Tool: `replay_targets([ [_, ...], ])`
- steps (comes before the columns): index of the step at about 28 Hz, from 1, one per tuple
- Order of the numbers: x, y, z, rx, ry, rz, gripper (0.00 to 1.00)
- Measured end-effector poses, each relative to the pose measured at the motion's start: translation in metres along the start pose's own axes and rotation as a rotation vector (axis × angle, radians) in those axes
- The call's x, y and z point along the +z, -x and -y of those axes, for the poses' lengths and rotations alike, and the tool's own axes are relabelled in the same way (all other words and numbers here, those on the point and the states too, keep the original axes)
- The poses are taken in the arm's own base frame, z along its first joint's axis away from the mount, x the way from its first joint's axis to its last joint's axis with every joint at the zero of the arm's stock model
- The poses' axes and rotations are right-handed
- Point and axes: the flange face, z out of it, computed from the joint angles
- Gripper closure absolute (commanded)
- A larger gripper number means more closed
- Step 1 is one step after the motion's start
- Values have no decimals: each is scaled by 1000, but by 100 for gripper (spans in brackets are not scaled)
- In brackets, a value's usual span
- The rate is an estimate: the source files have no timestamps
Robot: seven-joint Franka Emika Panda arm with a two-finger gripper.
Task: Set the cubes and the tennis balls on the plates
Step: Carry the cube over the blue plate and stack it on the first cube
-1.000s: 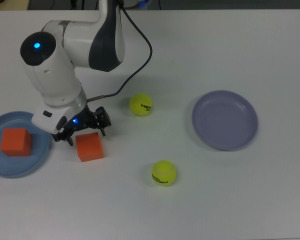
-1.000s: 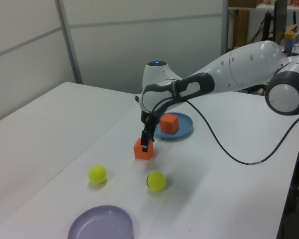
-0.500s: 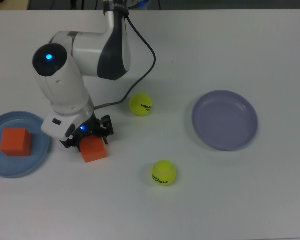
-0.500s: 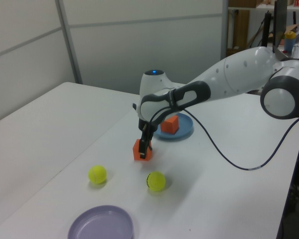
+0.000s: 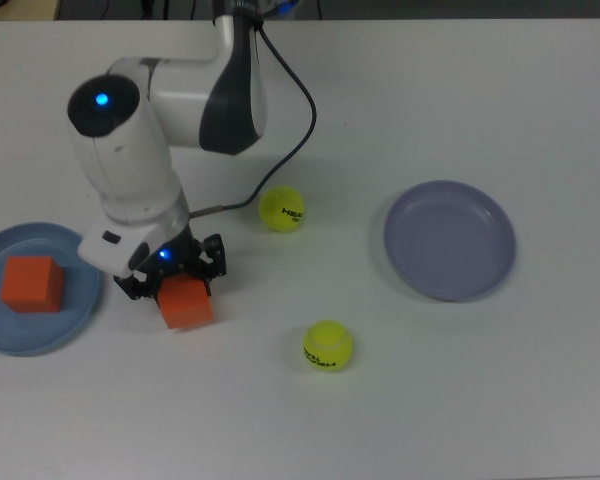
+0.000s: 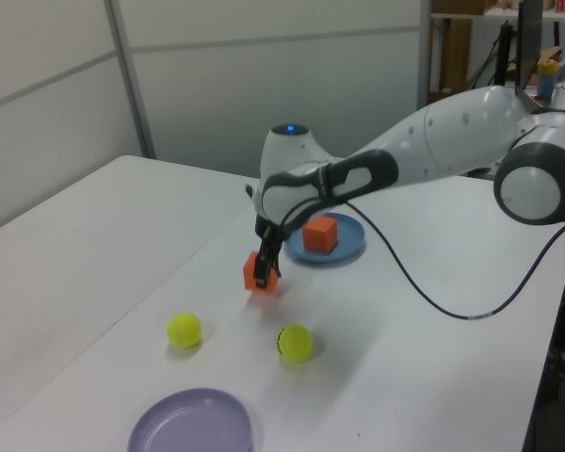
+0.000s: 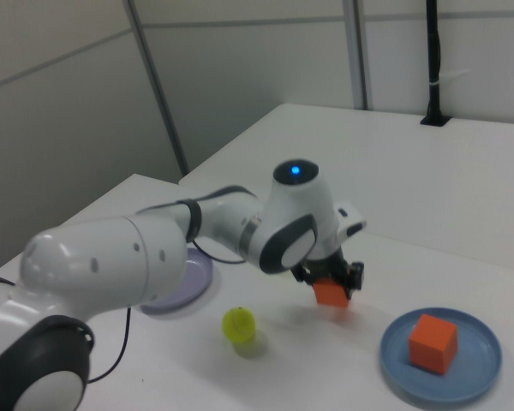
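On the white table, top view's left side, the gripper is clamped on an orange cube, fingers on two opposite faces. Left view shows the held cube clear of the tabletop with a gap and shadow beneath it; right view agrees, cube hanging under the gripper. Cube is slightly tilted and rotated, edges not square to the table edges in the top view; it has no long axis. Upper part of the held cube is hidden under the gripper body in the top view, only the lower faces show. Second orange cube sits flat on the light blue plate, well inside the rim; plate's left edge is cut off by the top view's left border. Same cube on the blue plate is fully visible in the right view. Lavender plate lies at the top view's right, well apart from the gripper; in the right view it is mostly hidden behind the arm. One tennis ball lies near the gripper, black lettering facing up; the other tennis ball lies between the held cube and the lavender plate, lettering toward the top view's bottom. Right view shows only one ball. Black cable loops from the arm across the table.
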Motion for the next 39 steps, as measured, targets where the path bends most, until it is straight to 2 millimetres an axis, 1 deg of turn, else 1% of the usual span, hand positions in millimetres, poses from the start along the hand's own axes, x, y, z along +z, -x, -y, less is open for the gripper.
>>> replay_targets([
  [4,-42,0,-11,17,18,-15,94],
  [5,-58,2,-18,28,26,-22,94],
  [8,-83,11,-39,58,44,-32,94],
  [9,-89,15,-47,70,53,-36,94],
  [10,-98,21,-60,90,67,-40,94],
  [14,-110,41,-97,144,104,-37,94],
  [15,-112,49,-109,163,115,-32,94],
  [20,-118,70,-140,213,146,-20,93],
  [26,-121,87,-163,251,161,-13,92],
  [29,-119,96,-173,269,162,-5,92],
  [33,-103,108,-182,288,152,22,92],
  [36,-88,112,-184,293,141,43,91],
  [39,-77,114,-184,293,134,57,91],
])
